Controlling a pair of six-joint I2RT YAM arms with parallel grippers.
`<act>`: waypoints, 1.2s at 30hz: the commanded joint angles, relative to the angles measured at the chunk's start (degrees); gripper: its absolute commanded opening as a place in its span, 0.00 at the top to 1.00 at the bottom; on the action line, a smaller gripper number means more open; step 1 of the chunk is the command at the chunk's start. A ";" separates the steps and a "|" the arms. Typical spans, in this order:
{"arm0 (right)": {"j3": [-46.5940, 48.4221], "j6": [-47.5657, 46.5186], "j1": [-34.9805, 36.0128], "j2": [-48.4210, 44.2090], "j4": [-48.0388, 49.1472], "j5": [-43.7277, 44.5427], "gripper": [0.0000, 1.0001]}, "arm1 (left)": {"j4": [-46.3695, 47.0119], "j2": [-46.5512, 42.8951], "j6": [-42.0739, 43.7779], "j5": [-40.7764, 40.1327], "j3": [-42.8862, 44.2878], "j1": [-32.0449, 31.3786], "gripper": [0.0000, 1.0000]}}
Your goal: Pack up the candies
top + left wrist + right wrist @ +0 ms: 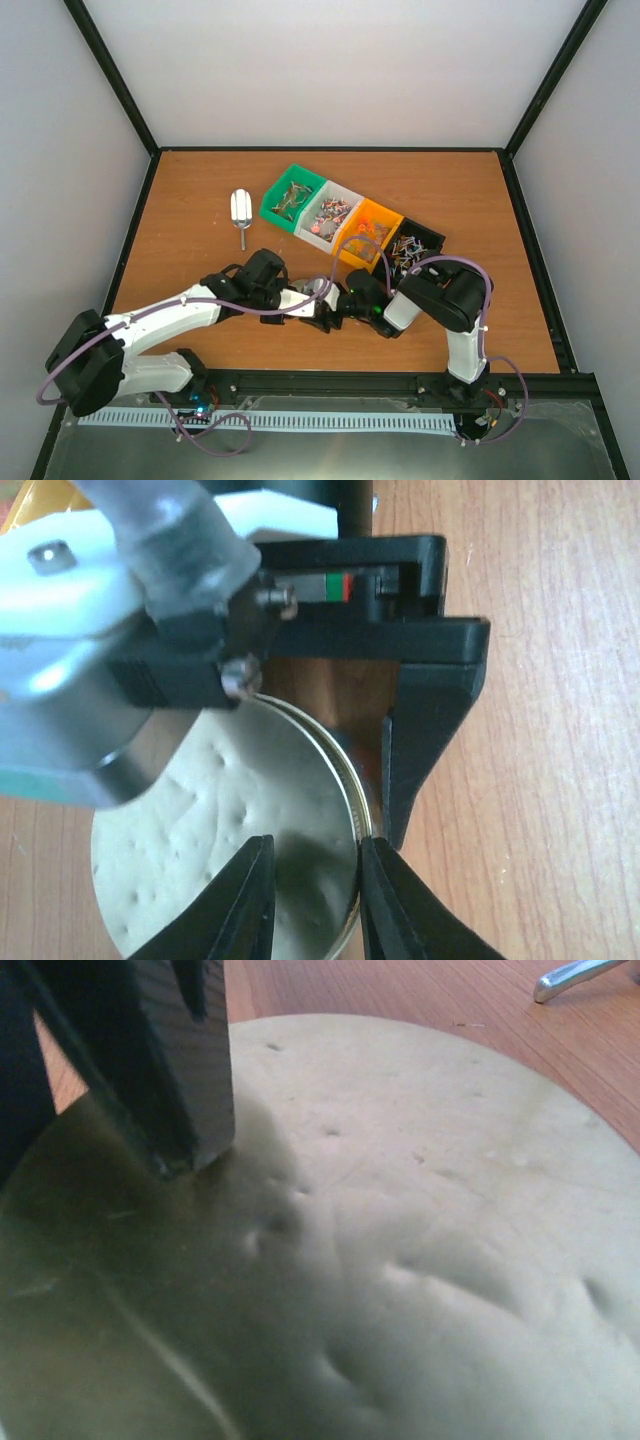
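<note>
The candies lie in heaps in four bins: green (292, 198), white (330, 213), orange (367, 232) and black (412, 243). The metal scoop (240, 212) lies left of the bins; its handle shows in the right wrist view (580, 974). Both grippers meet over a dimpled silver lid (317, 286) with a gold rim (200, 820). My left gripper (312, 900) is mostly shut, one finger over the lid and one at its rim. My right gripper (342, 305) has one black finger (430, 730) against the lid's edge. The lid (420, 1240) fills the right wrist view; my own right fingers are hidden there.
The four bins stand in a slanted row behind the grippers. The wooden table (200, 180) is walled at the back and both sides. A black finger (170, 1060) of the left gripper stands on the lid in the right wrist view.
</note>
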 commanded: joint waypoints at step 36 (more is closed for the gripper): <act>-4.04 -1.27 0.58 -1.95 -2.60 -0.90 0.42 | 5.51 0.21 -4.82 -0.08 0.38 -5.56 0.62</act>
